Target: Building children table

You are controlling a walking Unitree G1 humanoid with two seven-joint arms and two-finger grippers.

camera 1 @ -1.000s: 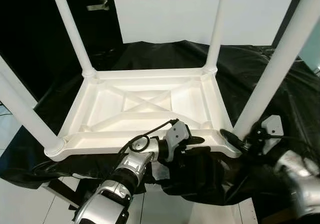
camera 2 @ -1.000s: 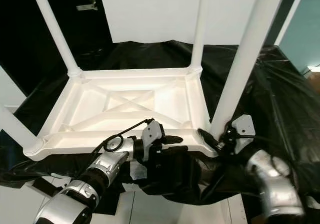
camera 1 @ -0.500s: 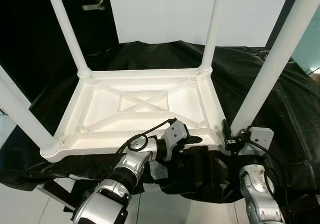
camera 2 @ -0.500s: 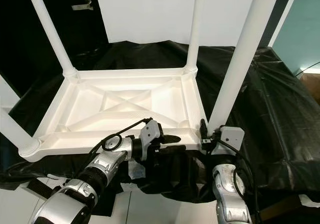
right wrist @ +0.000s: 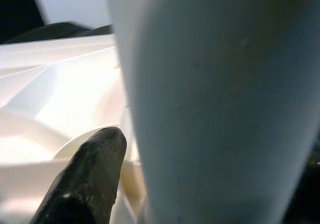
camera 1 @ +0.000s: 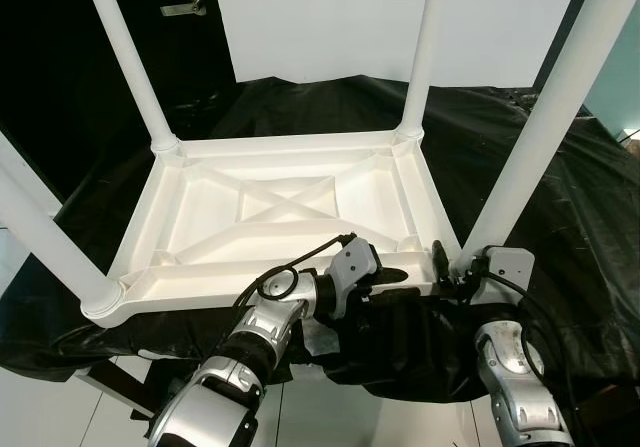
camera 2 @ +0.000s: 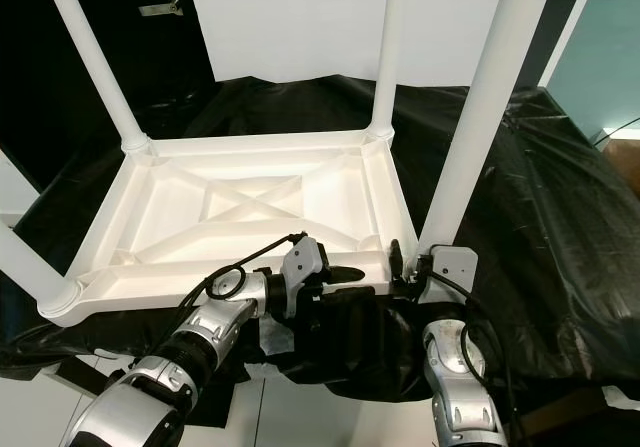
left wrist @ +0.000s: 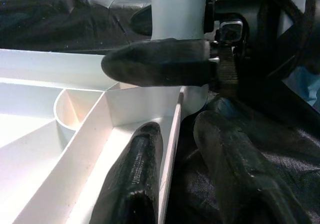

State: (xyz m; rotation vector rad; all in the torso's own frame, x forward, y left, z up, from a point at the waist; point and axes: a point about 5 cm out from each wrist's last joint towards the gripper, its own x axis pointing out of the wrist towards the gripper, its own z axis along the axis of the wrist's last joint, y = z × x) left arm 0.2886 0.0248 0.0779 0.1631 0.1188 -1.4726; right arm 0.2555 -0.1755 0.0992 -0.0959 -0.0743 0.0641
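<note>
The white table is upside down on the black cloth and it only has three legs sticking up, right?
Not quite. The white table does lie upside down on the black cloth, but four legs stick up, one at each corner, as the left eye view shows.

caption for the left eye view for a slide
Both grippers, left and right, at the near rim of an upturned white table.
</note>
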